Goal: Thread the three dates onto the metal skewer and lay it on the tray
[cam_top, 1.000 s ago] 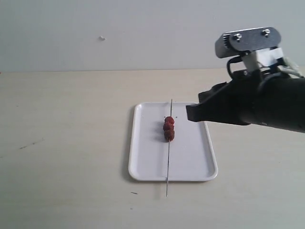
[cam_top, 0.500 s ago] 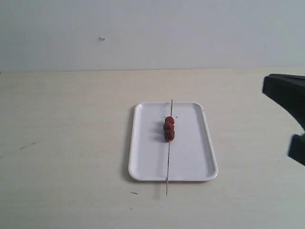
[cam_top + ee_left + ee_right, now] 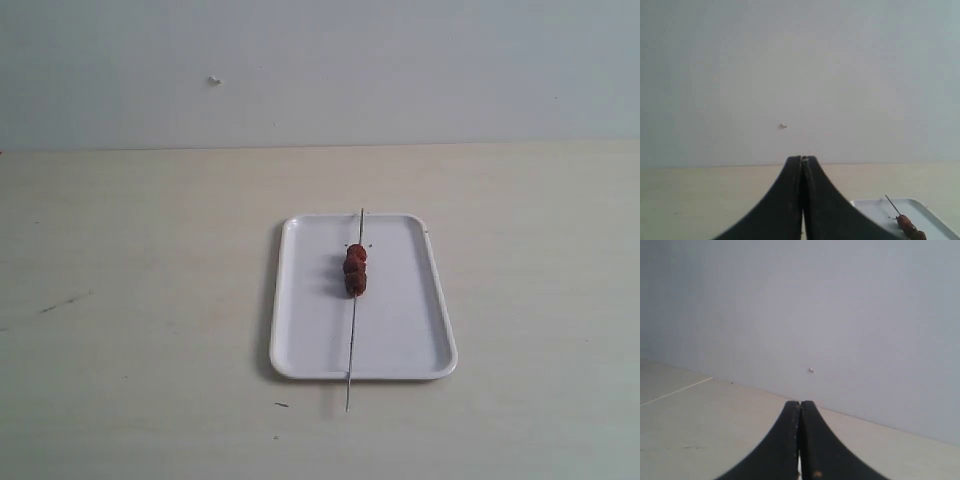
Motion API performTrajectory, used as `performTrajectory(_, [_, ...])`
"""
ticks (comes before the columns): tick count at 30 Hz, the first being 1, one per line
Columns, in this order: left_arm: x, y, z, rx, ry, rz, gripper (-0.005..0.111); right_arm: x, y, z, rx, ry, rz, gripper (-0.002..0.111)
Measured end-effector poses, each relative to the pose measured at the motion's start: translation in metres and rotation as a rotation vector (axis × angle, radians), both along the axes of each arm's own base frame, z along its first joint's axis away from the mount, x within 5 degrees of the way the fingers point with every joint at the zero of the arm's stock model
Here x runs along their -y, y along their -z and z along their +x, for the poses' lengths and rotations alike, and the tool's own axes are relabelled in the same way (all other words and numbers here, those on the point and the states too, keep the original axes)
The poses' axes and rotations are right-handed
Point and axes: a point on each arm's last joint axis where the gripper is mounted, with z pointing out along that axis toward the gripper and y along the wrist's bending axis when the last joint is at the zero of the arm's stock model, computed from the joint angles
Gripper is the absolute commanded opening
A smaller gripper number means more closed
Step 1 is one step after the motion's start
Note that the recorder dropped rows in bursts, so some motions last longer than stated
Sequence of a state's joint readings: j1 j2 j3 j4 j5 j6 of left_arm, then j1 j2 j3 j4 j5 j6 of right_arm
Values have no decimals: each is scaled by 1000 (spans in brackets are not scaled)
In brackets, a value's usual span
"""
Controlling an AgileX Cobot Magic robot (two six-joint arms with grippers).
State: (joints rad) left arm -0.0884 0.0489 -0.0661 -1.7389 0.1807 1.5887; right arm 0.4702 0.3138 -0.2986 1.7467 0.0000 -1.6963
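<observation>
Dates, all three, sit threaded on the metal skewer, touching one another in a tight row. The skewer lies lengthwise down the middle of the white tray. Being longer than the tray, it rests across the rims at both ends, and one tip overhangs the short edge above the bench. That bridging still lets it swing round slightly. Left pincer: jaws pressed together, nothing between them. It is held level above the bench and points at the plain wall. The tray corner with the loaded skewer lies ahead of this pincer and off to the side nearer the other arm, apart from it, no contact. Right pincer: jaws likewise shut on nothing, aimed across bare bench at the wall. No tray or skewer shows ahead of it, so I cannot place them from it beyond well apart. Neither pincer appears in the exterior view. Judgement: threading and laying down both look done. Empty closed jaws held away from the tray fit a finished job, with no risk of nudging the overhanging tip.
</observation>
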Motion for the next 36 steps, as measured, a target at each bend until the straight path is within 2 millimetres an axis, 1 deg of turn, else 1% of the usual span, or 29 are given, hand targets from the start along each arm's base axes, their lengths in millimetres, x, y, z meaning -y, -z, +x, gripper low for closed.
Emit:
performTrajectory(9, [0, 0, 0, 0, 0, 0, 0, 1, -1, -1, 7, 0, 4, 0])
performTrajectory(11, [0, 0, 0, 0, 0, 0, 0, 3, -1, -2, 16, 24, 5, 0])
performTrajectory(13, [0, 0, 0, 0, 0, 0, 0, 10, -4, -5, 48, 96, 22, 0])
performTrajectory(17, [0, 0, 0, 0, 0, 0, 0, 31, -10, -18, 118, 331, 129, 0])
performTrajectory(19, [0, 0, 0, 0, 0, 0, 0, 36, -12, -25, 152, 408, 163, 0])
performTrajectory(21, [0, 0, 0, 0, 0, 0, 0, 39, -13, -29, 176, 458, 173, 0])
performTrajectory(26, [0, 0, 0, 0, 0, 0, 0, 42, -13, -30, 185, 499, 157, 0])
performTrajectory(30, [0, 0, 0, 0, 0, 0, 0, 42, 4, -25, 143, 507, 122, 0])
performTrajectory(32, [0, 0, 0, 0, 0, 0, 0, 42, 17, -21, 118, 515, 73, 0])
performTrajectory(36, [0, 0, 0, 0, 0, 0, 0, 39, 50, -13, 50, 512, -93, 0])
